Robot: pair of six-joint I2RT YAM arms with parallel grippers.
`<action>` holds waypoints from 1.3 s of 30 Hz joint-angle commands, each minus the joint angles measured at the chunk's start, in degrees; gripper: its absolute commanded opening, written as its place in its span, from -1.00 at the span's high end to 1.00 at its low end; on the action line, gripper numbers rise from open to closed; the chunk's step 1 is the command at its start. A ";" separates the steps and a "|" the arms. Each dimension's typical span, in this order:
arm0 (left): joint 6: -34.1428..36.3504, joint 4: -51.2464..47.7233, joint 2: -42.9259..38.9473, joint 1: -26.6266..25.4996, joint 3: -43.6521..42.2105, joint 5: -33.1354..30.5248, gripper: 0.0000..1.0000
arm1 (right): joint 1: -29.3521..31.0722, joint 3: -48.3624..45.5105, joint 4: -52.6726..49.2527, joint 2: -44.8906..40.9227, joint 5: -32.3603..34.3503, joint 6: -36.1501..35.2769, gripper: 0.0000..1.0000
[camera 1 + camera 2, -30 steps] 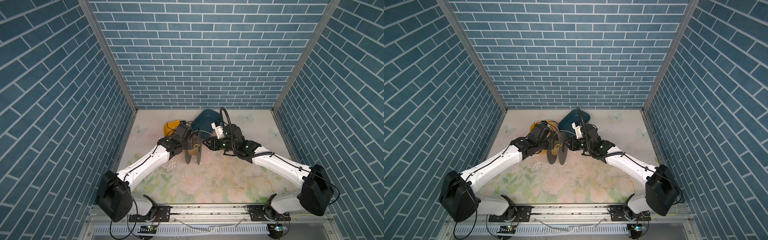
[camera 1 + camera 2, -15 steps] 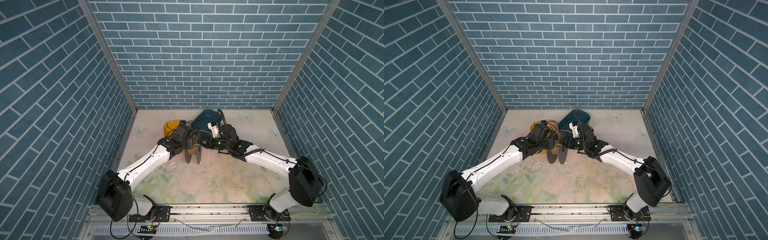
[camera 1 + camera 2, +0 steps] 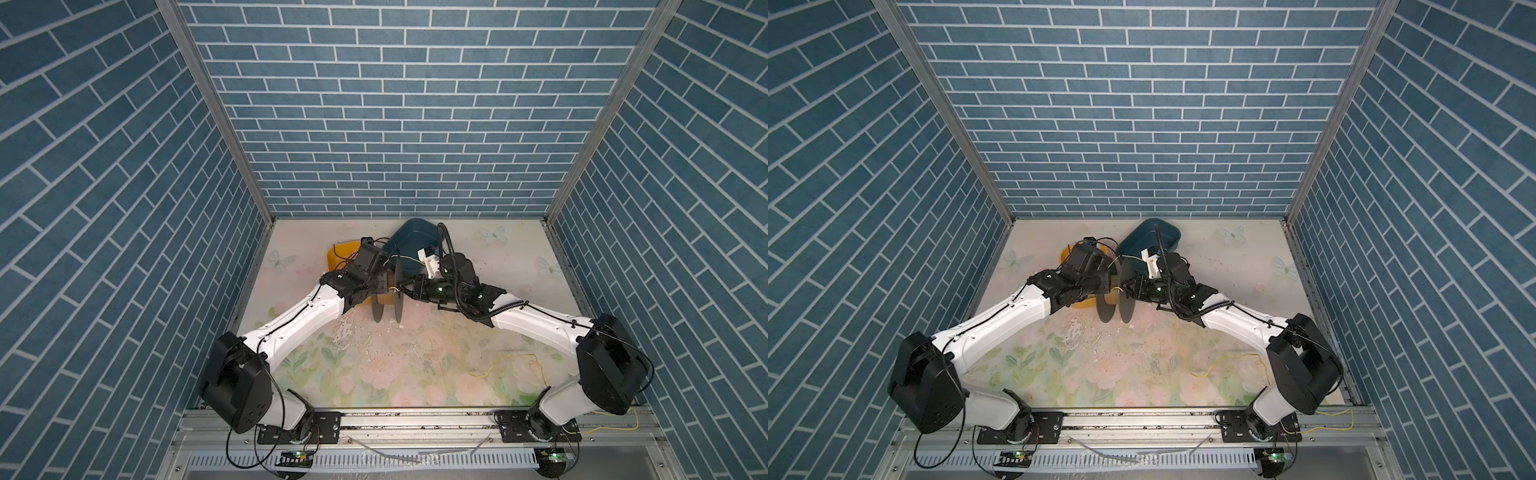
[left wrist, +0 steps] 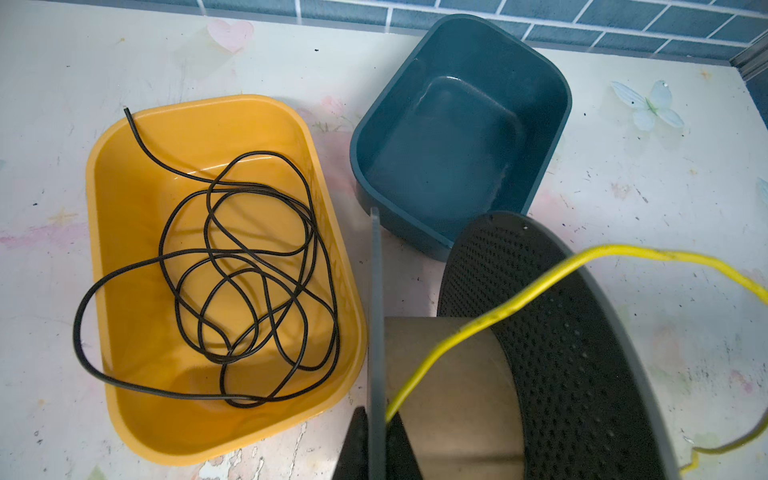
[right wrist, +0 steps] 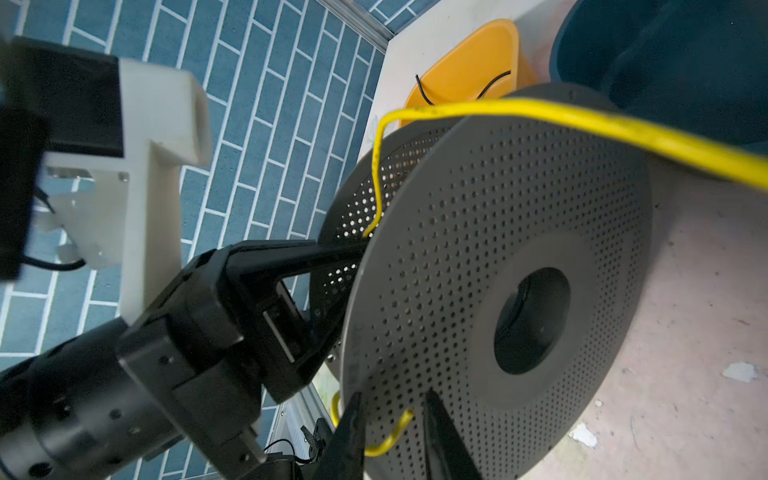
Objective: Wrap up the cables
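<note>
Right wrist: yellow cables (image 5: 706, 153), perforated spool (image 5: 498, 216)

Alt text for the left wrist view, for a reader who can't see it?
The left gripper, shut on one flange of a grey perforated spool, holds it while a yellow cable crosses its cardboard core. Beyond sit a yellow tub holding tangled black wire and an empty dark teal tub.

No legible text, labels or brands, front circuit boards (image 3: 296, 456) possibly printed, too small to read
</note>
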 commanded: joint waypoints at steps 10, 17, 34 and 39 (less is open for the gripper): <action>-0.89 1.22 1.81 0.33 3.01 -1.40 1.00 | 0.41 -0.71 1.89 -1.64 -0.90 1.74 0.98; -0.89 0.12 3.47 0.69 5.29 -1.86 1.00 | 1.06 -1.86 -2.94 -4.58 0.81 -1.36 1.00; -1.04 -2.97 6.48 0.93 9.46 -1.61 1.00 | 15.50 5.32 -23.29 -3.12 30.89 -16.59 1.00; -1.05 -3.15 6.49 0.94 9.63 -1.31 1.00 | 18.35 6.68 -23.21 0.47 36.89 -17.83 1.00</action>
